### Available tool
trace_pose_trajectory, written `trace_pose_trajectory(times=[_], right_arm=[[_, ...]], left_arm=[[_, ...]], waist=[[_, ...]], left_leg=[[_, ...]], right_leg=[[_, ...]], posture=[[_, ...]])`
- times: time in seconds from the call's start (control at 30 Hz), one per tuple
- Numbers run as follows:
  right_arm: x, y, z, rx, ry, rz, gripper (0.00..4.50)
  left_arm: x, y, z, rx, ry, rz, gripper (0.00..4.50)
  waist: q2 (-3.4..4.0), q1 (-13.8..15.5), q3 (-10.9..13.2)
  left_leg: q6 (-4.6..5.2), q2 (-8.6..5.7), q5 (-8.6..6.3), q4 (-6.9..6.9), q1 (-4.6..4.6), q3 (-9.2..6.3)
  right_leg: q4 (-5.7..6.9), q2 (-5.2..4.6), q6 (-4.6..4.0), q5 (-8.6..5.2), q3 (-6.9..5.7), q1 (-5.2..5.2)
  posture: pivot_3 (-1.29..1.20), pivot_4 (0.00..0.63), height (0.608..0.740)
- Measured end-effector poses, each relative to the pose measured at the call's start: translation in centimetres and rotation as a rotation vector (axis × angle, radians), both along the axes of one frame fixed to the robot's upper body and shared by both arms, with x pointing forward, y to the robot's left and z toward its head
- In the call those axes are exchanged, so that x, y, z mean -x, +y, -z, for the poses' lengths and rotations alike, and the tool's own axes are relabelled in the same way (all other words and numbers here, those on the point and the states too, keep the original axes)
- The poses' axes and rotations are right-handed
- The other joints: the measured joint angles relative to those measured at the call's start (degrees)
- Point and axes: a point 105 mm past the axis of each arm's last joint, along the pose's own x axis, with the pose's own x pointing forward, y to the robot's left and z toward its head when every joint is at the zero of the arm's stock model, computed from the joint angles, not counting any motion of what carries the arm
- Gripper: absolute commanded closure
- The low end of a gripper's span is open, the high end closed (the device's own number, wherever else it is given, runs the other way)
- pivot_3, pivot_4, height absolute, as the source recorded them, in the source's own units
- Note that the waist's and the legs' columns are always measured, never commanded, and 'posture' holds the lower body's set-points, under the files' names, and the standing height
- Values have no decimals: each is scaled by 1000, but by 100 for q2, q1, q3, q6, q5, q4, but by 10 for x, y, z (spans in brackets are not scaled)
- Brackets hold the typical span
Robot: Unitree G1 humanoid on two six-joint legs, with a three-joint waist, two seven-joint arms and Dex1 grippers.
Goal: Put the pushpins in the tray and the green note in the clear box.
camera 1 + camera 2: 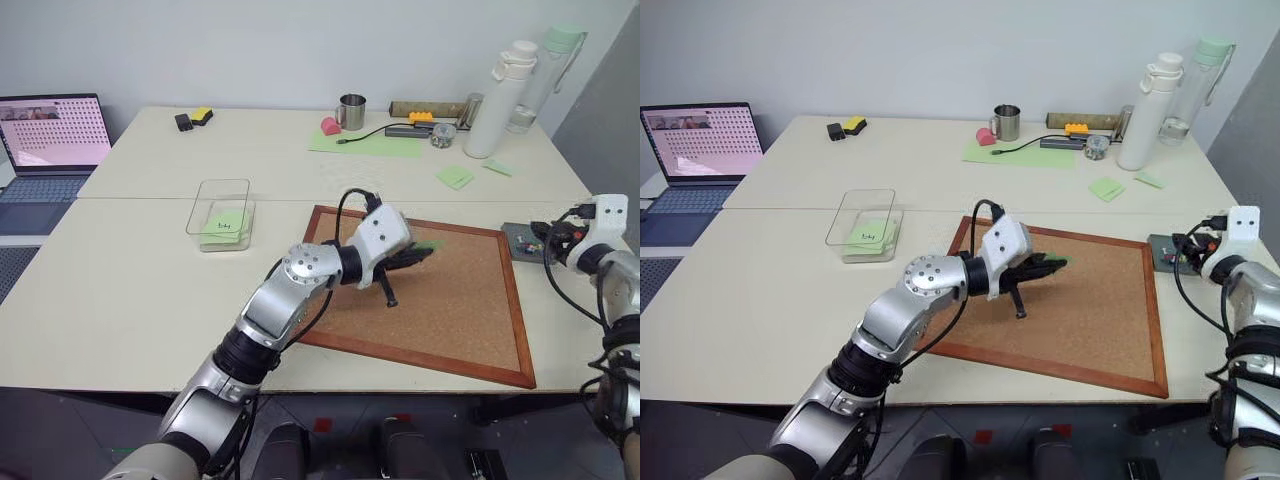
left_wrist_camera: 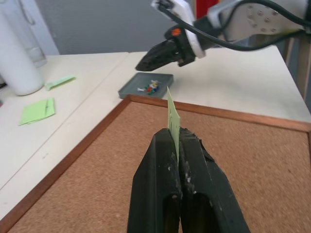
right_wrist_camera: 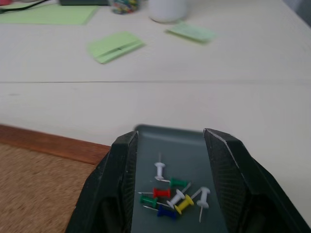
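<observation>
Left gripper (image 2: 179,141) pinching plain light green paper note (image 2: 172,116) over corkboard (image 2: 97,184); right gripper (image 3: 170,141) spreading above dark grey tray (image 3: 194,145) holding pushpins (image 3: 171,194); no writing legible.

head stereo overlooking table (image 1: 150,300), wrist close-ups

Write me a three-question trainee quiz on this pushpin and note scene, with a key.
1. True or false: the left hand is shut on the green note.
2. Where do the pushpins lie? A) corkboard B) tray C) clear box
3. Fill in: the right hand hovers open over the ____.

Key: 1 true; 2 B; 3 tray.
</observation>
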Motion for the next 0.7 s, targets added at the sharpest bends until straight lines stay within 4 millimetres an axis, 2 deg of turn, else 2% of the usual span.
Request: trace_pose_trajectory(times=[0.07,0.1,0.17,0.2,0.23,0.33,0.43,0.53,0.7], right_arm=[[6,20,-9,58,-40,-116,2276],[16,36,-14,80,-68,-195,2276],[35,80,-21,87,-125,-357,2276],[47,103,-23,61,-143,-429,2276],[49,107,-24,59,-147,-440,2276],[80,165,-40,-54,-197,-590,2276],[105,211,-58,-121,-228,-711,2276],[121,237,-56,-111,-190,-787,2276],[123,240,-47,-101,-142,-770,2276]], left_arm=[[-16,15,-8,23,-5,-87,4500],[-29,29,-16,40,-17,-168,4500],[-58,69,-24,59,-32,-370,4500],[-73,95,-26,57,-47,-497,4500],[-76,100,-26,56,-49,-517,4500],[-99,161,-19,1,-75,-777,4500],[-111,200,-7,-59,-75,-944,4500],[-116,226,5,-107,-59,-1059,4500],[-118,243,18,-171,-67,-1160,4500]], waist=[[1,-24,-1],[3,-24,-1],[3,-35,-2],[7,-46,-1],[7,-41,-1],[3,-1,1],[-5,26,5],[-31,95,11],[-60,163,28]], left_leg=[[0,4,0,0,5,-2],[0,4,0,-2,5,-8],[0,11,0,-2,6,-26],[0,9,0,-2,8,-46],[-1,7,0,-4,6,-52],[-2,3,0,3,0,-66],[-3,3,1,7,-2,-67],[-3,0,1,8,-6,-70],[-3,1,1,10,-12,-67]], right_leg=[[5,6,1,-1,3,0],[11,7,7,-4,-2,0],[21,12,22,-13,-11,-1],[24,13,22,-13,-10,-1],[25,9,22,-13,-15,-1],[25,0,17,-10,-23,0],[23,-7,14,-8,-26,1],[18,-14,1,0,-34,3],[14,-16,1,2,-34,1]], posture=[[0,150,740],[0,150,740],[0,150,740],[0,150,740],[0,150,740],[0,150,740],[0,150,740],[0,150,740],[0,150,740]])
